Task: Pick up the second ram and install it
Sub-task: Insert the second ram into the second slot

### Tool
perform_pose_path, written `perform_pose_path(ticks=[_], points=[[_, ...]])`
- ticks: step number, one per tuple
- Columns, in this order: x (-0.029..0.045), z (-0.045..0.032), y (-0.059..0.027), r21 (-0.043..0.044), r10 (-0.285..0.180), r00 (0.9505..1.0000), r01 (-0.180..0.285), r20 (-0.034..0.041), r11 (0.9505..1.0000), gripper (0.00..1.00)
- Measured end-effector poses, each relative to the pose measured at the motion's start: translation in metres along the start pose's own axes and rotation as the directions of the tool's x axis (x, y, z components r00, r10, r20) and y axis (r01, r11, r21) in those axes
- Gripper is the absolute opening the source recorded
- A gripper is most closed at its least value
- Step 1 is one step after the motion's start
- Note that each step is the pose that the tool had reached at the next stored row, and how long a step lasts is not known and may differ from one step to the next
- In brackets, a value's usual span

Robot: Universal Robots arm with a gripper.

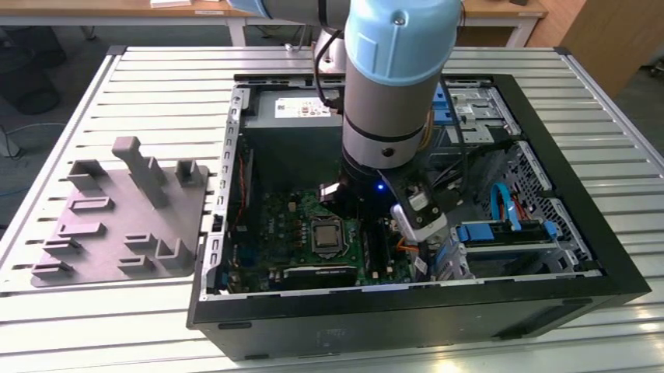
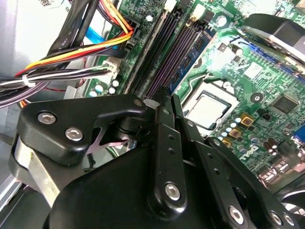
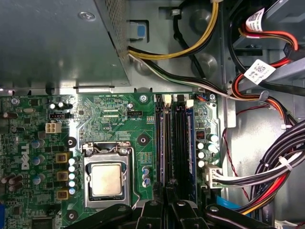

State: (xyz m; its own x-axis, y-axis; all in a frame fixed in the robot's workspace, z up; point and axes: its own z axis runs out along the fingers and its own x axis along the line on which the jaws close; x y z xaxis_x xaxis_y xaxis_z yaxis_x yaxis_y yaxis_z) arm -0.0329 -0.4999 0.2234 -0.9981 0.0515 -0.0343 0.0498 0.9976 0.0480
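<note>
- Exterior view: one arm point(image 1: 400, 85), gripper point(image 1: 386, 227) down inside one open case point(image 1: 581, 233) on a slatted metal worktop point(image 1: 155, 78); one grey fixture plate point(image 1: 120, 221) at the exterior view's left.
- Second wrist view: gripper point(image 2: 164, 94) narrow, over four slots point(image 2: 164, 52); one ram point(image 2: 193, 55) seated beside it, and I cannot tell if it is the second.
- First wrist view: two white cable labels point(image 3: 259, 70).

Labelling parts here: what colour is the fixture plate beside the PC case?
Grey, best seen in the exterior view: fixture plate, case.
</note>
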Motion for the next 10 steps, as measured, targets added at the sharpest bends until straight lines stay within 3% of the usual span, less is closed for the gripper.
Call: perform_pose_path(ticks=[10], points=[[0.0001,0.0033,-0.0003,0.0005,0.000,1.0000,0.000,0.0001,1.0000,0.14]])
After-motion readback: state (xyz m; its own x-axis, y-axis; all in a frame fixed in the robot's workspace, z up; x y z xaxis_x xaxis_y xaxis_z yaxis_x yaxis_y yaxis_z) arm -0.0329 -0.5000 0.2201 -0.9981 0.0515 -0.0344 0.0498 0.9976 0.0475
